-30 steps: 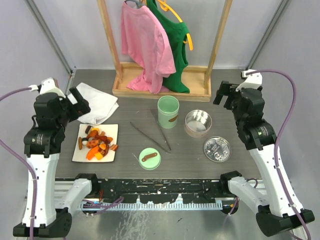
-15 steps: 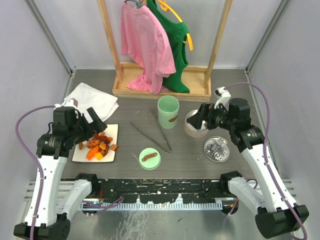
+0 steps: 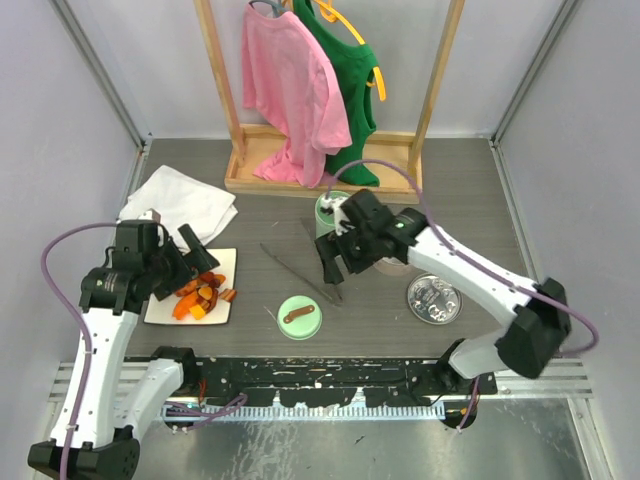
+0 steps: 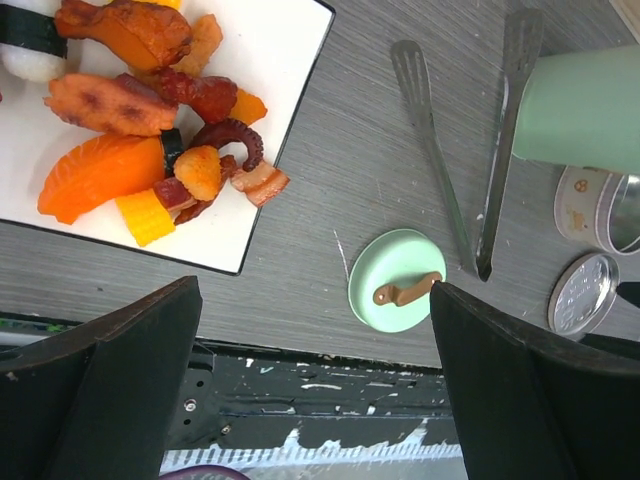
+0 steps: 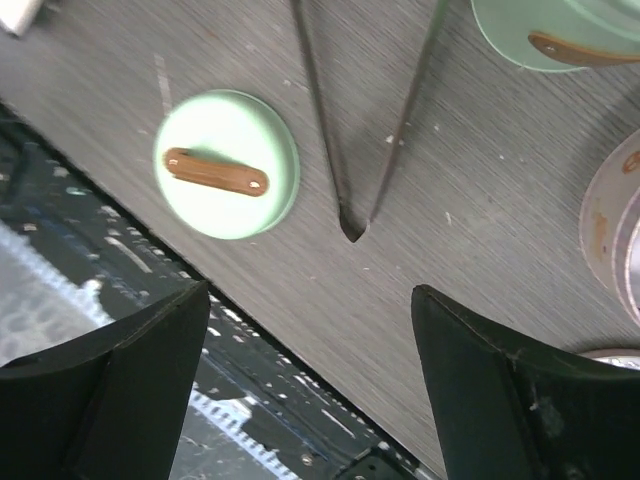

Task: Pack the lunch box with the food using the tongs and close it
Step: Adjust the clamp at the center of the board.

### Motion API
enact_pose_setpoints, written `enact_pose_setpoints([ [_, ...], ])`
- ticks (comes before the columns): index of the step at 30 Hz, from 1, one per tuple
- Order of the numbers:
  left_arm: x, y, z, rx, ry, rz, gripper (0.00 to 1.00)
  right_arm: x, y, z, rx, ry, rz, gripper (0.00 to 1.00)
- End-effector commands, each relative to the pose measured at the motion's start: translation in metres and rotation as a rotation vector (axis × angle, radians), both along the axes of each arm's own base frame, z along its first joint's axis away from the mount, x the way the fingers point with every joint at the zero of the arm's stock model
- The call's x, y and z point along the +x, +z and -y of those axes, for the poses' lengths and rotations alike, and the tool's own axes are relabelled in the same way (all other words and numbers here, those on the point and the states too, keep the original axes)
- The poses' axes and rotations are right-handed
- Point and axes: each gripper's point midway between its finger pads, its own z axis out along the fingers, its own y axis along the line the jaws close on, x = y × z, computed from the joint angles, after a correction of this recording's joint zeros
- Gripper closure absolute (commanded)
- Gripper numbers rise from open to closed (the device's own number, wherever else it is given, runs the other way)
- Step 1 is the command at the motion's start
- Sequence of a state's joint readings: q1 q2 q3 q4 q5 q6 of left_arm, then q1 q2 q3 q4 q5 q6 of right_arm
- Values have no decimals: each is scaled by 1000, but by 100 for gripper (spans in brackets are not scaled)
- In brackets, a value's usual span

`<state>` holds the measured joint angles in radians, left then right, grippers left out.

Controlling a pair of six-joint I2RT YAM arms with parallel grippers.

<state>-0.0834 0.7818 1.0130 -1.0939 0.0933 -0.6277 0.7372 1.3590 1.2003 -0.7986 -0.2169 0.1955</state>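
Almost nothing of the job is done yet, as far as I can judge. My right end effector (image 5: pixel 310 290) is open and holds nothing. Its fingers stand wide on either side of the joined end of the tongs (image 5: pixel 323 130), which lie flat on the counter (image 5: pixel 480 200), their two arms running away from the fingers. I read this as the approach to picking up the tool, and the grasp itself is not made.

The green lid (image 5: pixel 228 165) with its brown strap lies just to one side of that end effector, off its container. The green lunch box tub (image 4: pixel 585 110) stands uncovered beyond the tongs. I cannot see inside it from any view.

The left end effector (image 4: pixel 312 290) is also spread wide and empty. The food (image 4: pixel 130 170) is ahead of it and off to its left, heaped on the white plate (image 4: pixel 285 60). It includes salmon-like slices, sausage, octopus pieces and a yellow block. None of it appears to be off the plate.

A steel tin (image 4: pixel 620 210) and its loose steel lid (image 4: pixel 580 290) sit to the far right of the left end effector.

What remains is to grip the tongs, carry the pieces across one by one, and fit the lid.
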Motion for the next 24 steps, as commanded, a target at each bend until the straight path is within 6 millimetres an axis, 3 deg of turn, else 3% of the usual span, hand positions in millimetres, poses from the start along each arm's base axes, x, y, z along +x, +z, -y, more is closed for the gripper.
enact_pose_setpoints([
  [1,-1,0,-9,19,65,15,2,15,-17,5,-247,-27,78,15],
  [10,-6,4,-24,59,152,57,2,34,-42,-24,-366,-43,143,30],
  [18,-13,4,-24,48,161,70,2,44,-75,-37,-473,1,89,30],
  [24,-16,8,-26,53,165,79,2,52,-85,-51,-485,35,76,29],
])
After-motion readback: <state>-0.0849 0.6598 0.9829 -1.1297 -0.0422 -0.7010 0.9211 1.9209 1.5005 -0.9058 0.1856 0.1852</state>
